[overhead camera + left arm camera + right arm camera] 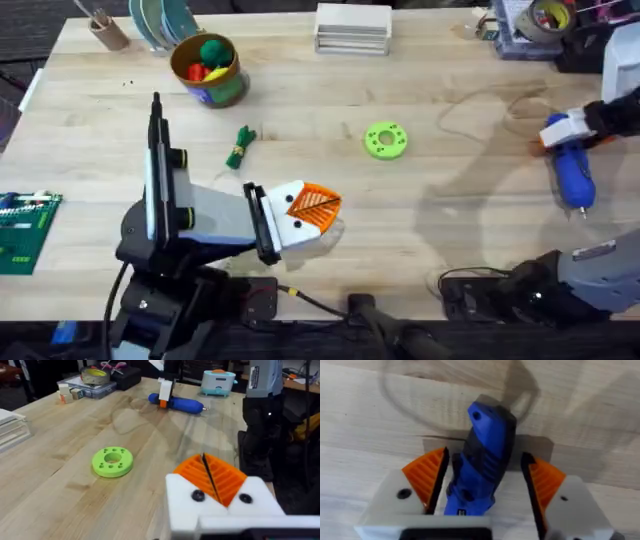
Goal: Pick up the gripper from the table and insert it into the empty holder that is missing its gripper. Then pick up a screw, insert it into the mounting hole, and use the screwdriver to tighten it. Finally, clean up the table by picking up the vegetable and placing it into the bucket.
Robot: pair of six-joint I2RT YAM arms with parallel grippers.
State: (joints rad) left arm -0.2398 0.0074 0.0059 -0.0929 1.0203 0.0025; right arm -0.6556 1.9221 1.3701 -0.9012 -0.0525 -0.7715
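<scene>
Screwdriver (572, 172) lay at the table's (430, 230) right edge, long axis near-far, tip toward the bases. R gripper (482, 485) straddled its body from above, pads apart, one each side, not yet clamped. L gripper (310, 208) sat mid-table, wrist low, pads together on nothing, well apart from the tool; R arm clearly nearer.
</scene>
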